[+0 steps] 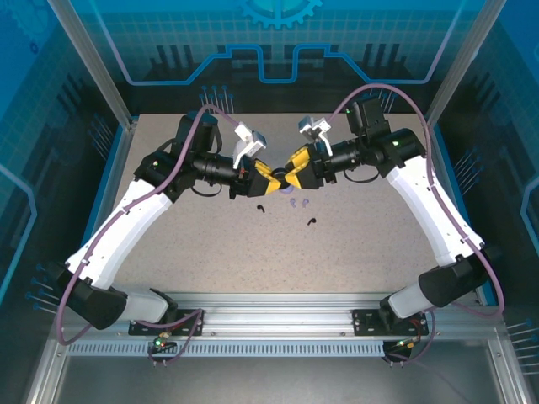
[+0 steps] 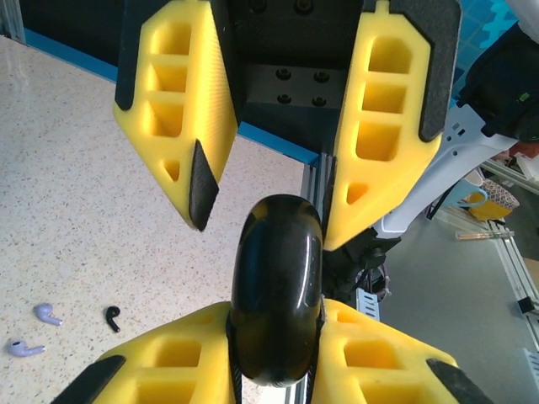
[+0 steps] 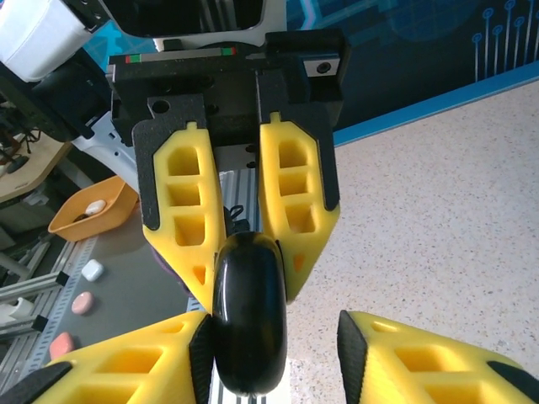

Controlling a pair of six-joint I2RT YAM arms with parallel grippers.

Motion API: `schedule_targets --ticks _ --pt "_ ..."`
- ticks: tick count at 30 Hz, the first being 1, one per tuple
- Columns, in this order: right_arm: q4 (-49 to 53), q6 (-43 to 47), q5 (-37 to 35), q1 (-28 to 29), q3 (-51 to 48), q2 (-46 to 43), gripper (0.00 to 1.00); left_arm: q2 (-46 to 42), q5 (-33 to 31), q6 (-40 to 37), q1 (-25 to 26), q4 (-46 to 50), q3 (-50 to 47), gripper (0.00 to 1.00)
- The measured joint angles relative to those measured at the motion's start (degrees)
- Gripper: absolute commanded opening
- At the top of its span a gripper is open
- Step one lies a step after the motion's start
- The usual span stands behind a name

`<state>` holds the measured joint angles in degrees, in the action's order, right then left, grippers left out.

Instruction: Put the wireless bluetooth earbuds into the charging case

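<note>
Pinching black case (image 2: 278,286), probably unopened, tight in left gripper (image 3: 247,282), straddling it part-open with right gripper (image 3: 274,328); leaving earbuds (image 2: 112,316) loose on table (image 2: 126,219), none inserted yet

You have the case (image 2: 278,286) between the left gripper (image 1: 266,178) and the right gripper (image 1: 289,172). The earbuds (image 1: 293,203) lie on the table (image 1: 379,252) just in front of it

Left tool (image 1: 268,178) and right tool (image 1: 291,176) block mid-table; bare table (image 1: 354,252) lies open beside them.
</note>
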<state>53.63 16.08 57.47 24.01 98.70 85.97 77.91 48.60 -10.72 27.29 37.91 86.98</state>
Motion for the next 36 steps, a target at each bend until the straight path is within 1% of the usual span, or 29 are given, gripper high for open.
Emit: schedule_targets --ticks 3,5,8,9,11,13,15,18,20,21,25,28,32,36 --pt "1.2 0.9 0.1 0.9 0.9 0.7 0.42 0.0 0.4 0.0 0.0 0.0 0.0 0.22" --pt "1.9 1.5 0.1 1.2 1.2 1.0 0.40 0.0 0.4 0.0 0.0 0.0 0.0 0.21" --pt "2.7 2.3 0.3 1.5 1.3 1.2 0.30 0.0 0.4 0.0 0.0 0.0 0.0 0.22" --pt "3.0 2.2 0.5 1.5 1.3 1.2 0.25 0.0 0.3 0.0 0.0 0.0 0.0 0.22" --pt "3.3 2.5 0.5 1.5 1.4 1.2 0.20 0.0 0.4 0.0 0.0 0.1 0.0 0.22" --pt "3.4 2.4 0.5 1.5 1.5 1.2 0.18 0.0 0.5 0.0 0.0 0.2 0.0 0.32" --pt "2.9 2.0 0.9 1.5 1.5 1.2 0.17 0.0 0.8 0.5 0.1 -0.1 0.0 0.38" --pt "0.1 0.2 2.7 1.1 0.7 0.7 0.15 0.0 0.8 1.6 0.1 -1.9 -0.1 0.41" --pt "-2.5 -1.9 3.4 0.5 -0.8 -0.4 0.14 -0.5 1.0 3.4 -0.2 -5.2 -1.4 0.42" --pt "-4.2 -3.1 3.7 -0.1 -1.8 -1.2 0.14 -1.1 1.5 4.9 -0.6 -7.5 -2.8 0.45" --pt "-9.1 -7.0 4.0 -1.4 -3.9 -3.8 0.14 -4.2 4.5 12.6 -3.0 -18.3 -9.3 0.48" --pt "-12.3 -9.9 4.6 -1.6 -4.8 -5.0 0.14 -6.0 5.5 18.4 -3.8 -26.8 -13.1 0.48" --pt "-17.9 -14.4 4.7 -1.6 -6.8 -6.7 0.14 -7.2 6.7 24.6 -3.9 -36.7 -16.1 0.48" --pt "-21.4 -17.7 4.6 -1.3 -7.9 -7.2 0.15 -7.3 6.9 27.6 -3.5 -41.6 -16.3 0.48"
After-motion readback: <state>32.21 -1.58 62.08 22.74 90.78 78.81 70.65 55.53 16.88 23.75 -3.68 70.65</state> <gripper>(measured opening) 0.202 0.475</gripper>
